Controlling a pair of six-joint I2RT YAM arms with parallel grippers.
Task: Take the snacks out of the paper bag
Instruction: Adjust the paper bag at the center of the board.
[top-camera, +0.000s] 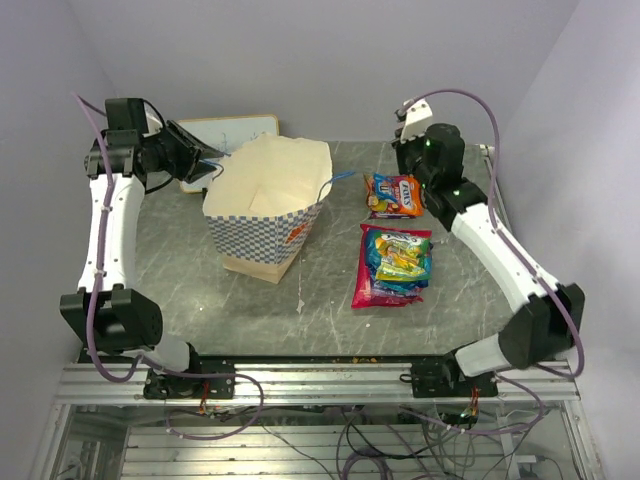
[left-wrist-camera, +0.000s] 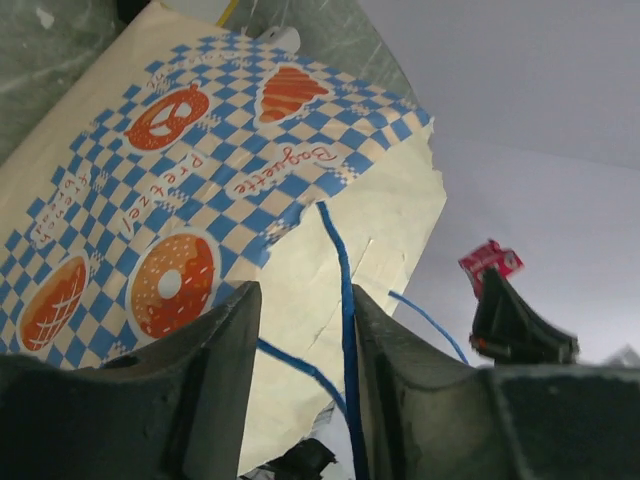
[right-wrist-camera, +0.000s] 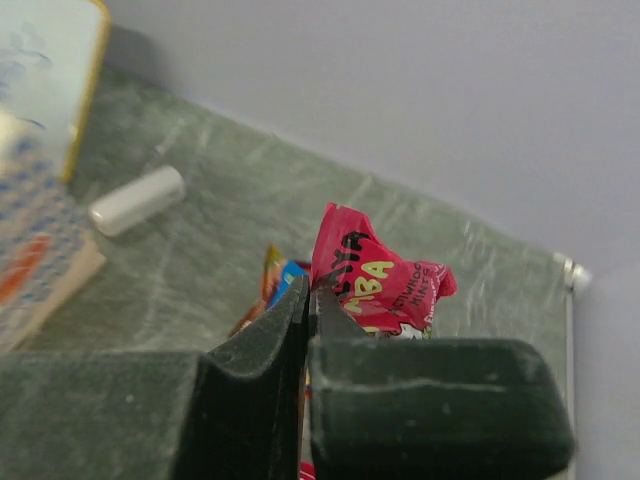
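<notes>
Right claw (right-wrist-camera: 310, 295) fingers pressed together, pinching a small crumpled pink-red packet (right-wrist-camera: 375, 275) with yellow lettering, held above the table (right-wrist-camera: 230, 220). Edge of an orange-blue packet (right-wrist-camera: 275, 280) shows just behind the fingers. White cylinder (right-wrist-camera: 137, 200) lies on the table to the left. Paper bag (right-wrist-camera: 35, 240) blurred at the left edge, framed board (right-wrist-camera: 45, 70) above it.

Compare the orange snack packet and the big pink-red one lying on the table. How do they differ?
The orange packet is the smaller; the pink-red packet is clearly larger and longer. The orange packet lies farther back on the table; the pink-red packet lies nearer its front edge. Both are shiny and lie flat, outside the paper bag, to its right.
</notes>
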